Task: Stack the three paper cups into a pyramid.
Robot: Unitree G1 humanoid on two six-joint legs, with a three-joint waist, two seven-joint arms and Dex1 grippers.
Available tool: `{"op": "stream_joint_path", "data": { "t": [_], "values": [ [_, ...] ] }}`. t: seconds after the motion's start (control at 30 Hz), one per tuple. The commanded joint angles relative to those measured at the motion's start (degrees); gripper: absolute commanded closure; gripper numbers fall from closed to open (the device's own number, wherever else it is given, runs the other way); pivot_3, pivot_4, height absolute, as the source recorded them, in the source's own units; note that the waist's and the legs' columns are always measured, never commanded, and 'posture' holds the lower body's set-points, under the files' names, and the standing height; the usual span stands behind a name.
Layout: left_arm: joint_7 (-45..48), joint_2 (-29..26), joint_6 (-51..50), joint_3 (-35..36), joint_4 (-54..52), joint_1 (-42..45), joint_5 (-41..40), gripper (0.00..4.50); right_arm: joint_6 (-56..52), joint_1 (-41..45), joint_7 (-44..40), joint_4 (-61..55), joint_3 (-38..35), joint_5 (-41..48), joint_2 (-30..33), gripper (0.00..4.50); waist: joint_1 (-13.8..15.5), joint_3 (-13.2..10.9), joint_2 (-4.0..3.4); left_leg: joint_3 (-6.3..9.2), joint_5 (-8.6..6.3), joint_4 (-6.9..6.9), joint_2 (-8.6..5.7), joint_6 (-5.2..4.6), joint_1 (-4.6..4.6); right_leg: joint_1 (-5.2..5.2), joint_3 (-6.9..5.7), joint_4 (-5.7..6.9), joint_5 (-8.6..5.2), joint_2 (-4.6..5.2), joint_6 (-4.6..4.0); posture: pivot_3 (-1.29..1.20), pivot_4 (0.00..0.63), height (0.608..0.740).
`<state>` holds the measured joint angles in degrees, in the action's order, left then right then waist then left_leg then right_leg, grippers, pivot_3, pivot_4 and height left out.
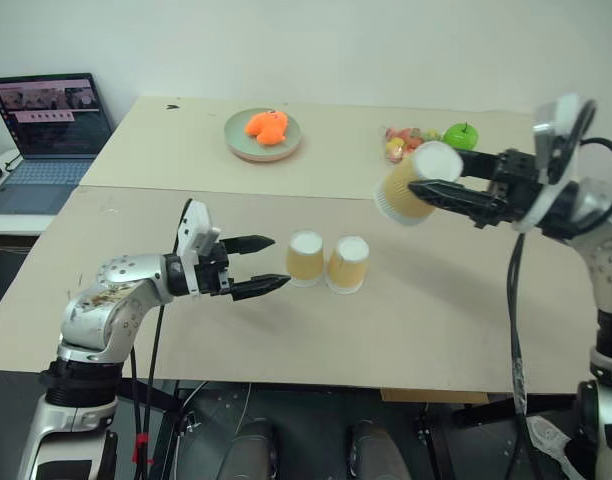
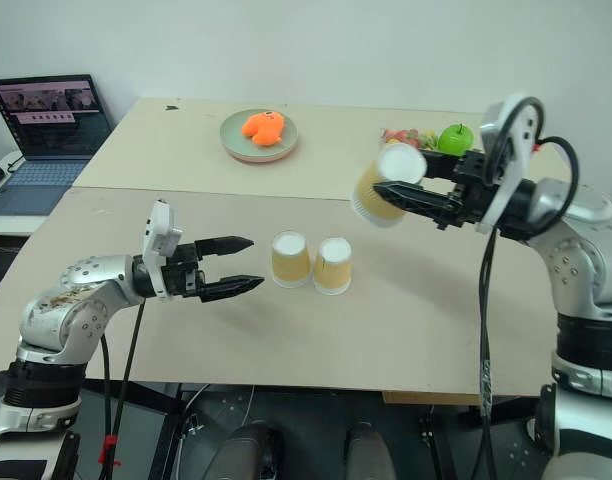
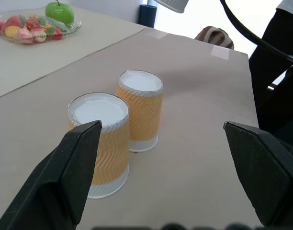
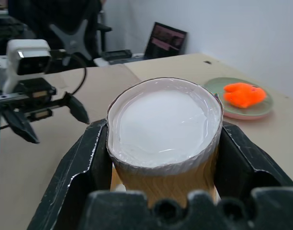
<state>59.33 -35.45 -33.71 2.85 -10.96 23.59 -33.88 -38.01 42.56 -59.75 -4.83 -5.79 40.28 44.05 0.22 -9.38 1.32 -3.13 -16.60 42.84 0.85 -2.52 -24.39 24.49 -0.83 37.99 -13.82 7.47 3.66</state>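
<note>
Cup (image 4: 163, 139) (upturned) between right gripper (image 4: 161, 158) fingers

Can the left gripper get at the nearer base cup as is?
Probably yes: the left gripper is open, level with the nearer base cup, with only bare table between them.

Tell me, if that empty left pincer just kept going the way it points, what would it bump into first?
Most likely the nearer paper cup of the two standing upside down on the table; the open left pincer points right at it, roughly level with its side.
</note>
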Motion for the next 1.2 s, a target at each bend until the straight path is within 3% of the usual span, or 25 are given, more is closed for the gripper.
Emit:
{"op": "stream_joint_path", "data": {
  "t": [0.03, 0.33, 1.2],
  "values": [
    [-2.3, 0.8, 1.5, 1.4, -3.1, -0.9, -0.4, 0.14, 0.0, 2.9, -3.4, 1.2, 4.8, -1.5, -2.0, 1.71, -0.1, 0.0, 0.0, 0.0, 0.0, 0.01, 0.0, 0.0, 0.0, 0.0, 0.0, 0.01, 0.0, 0.01, 0.0, 0.0, 0.15, 0.676],
    [-6.5, 0.9, 2.2, 4.5, -5.3, -4.1, -0.9, 0.14, 5.3, 7.2, -9.8, 10.8, 9.6, -7.0, -6.9, 1.71, 0.1, 0.0, 0.0, 0.01, 0.01, -0.01, -0.01, 0.02, -0.02, 0.06, -0.04, 0.04, 0.01, 0.03, 0.0, 0.0, 0.15, 0.676],
    [-10.8, 2.5, 1.7, 5.3, -6.7, -3.8, -3.6, 0.14, 13.6, 15.8, -16.5, 29.0, 11.1, -16.8, -15.2, 1.71, -0.9, 0.0, -0.02, -0.01, 0.11, -0.03, -0.02, 0.19, -0.29, 0.43, -0.03, 0.14, 0.04, 0.03, -0.04, 0.0, 0.15, 0.676]
  ]
}}
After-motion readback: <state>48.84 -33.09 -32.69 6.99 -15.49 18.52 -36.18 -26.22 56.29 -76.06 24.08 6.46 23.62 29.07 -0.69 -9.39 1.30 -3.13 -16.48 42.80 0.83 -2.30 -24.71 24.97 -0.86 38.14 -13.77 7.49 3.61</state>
